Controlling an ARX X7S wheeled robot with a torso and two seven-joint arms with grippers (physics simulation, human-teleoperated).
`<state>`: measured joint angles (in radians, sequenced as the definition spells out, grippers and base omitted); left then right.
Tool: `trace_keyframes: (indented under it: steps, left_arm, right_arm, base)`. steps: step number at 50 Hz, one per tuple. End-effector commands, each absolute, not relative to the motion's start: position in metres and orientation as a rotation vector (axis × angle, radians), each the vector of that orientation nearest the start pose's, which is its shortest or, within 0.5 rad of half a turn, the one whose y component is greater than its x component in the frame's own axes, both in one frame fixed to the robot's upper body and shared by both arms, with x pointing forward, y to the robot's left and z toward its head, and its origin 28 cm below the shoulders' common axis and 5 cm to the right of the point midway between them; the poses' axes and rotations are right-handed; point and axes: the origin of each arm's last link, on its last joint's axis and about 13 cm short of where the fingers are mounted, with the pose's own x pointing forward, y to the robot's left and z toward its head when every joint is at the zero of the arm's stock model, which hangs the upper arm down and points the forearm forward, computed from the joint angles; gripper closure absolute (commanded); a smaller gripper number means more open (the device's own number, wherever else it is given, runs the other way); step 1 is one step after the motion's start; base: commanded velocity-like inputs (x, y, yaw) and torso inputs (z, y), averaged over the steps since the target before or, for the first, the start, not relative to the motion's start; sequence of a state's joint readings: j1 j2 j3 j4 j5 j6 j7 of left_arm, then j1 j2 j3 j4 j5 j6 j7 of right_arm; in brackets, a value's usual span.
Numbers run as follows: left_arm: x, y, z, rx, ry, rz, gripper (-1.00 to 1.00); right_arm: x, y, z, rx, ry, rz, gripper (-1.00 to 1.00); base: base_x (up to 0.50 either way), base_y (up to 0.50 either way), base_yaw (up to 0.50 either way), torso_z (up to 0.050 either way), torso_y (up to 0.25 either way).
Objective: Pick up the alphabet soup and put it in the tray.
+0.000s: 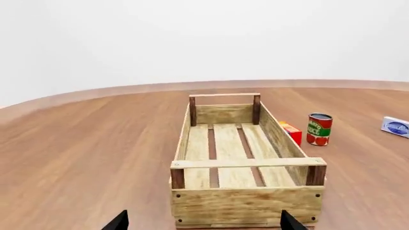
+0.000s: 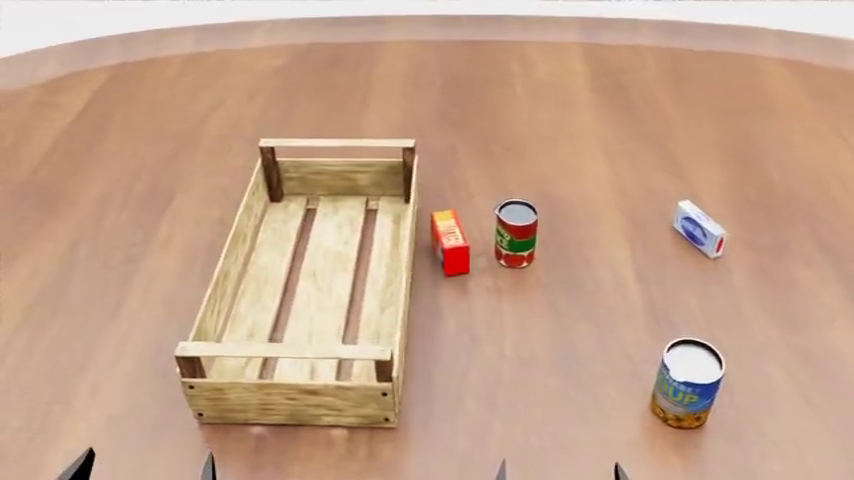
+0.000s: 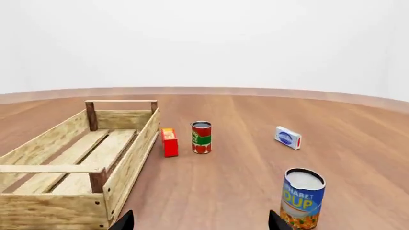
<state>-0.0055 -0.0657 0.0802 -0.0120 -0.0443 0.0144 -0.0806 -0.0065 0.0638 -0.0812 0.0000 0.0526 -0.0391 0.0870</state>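
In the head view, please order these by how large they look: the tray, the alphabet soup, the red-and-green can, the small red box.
1. tray, by far the largest.
2. alphabet soup.
3. red-and-green can, though it stands farther from the camera, so the two cans may be alike.
4. small red box.

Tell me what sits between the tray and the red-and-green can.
A small red box stands between the tray and the red-and-green can, close beside the tray's wall. The head view shows it best.

Only black pointed fingertips visible, left claw (image 2: 140, 467) and right claw (image 2: 561, 470), plain, matte, no markings
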Motion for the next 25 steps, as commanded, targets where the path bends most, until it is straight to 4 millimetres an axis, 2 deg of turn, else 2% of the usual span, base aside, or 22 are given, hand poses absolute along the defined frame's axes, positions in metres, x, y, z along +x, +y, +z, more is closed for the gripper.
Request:
trace_keyframes:
  steps: [1,8,25]
  left_arm:
    - [0.2114,0.2053,0.0122,0.022,-0.005,0.000,-1.00]
    - [0.2119,0.2053,0.0117,0.022,-0.003,-0.001,-1.00]
    - [0.2124,0.2053,0.0105,0.023,0.000,-0.001,-1.00]
  right_arm:
    - [0.2090,-0.0954,0.0139,-0.002,-0.031,-0.003,-1.00]
    - [0.2091,-0.0957,0.0136,0.003,-0.031,-0.006,-1.00]
    - [0.2093,-0.0960,0.0127,0.002,-0.030,-0.004,-1.00]
  base:
    - [0.50,0.34,0.00,0.000,0.000]
    - [0.50,0.31,0.00,0.000,0.000]
    - [0.50,0.16,0.00,0.000,0.000]
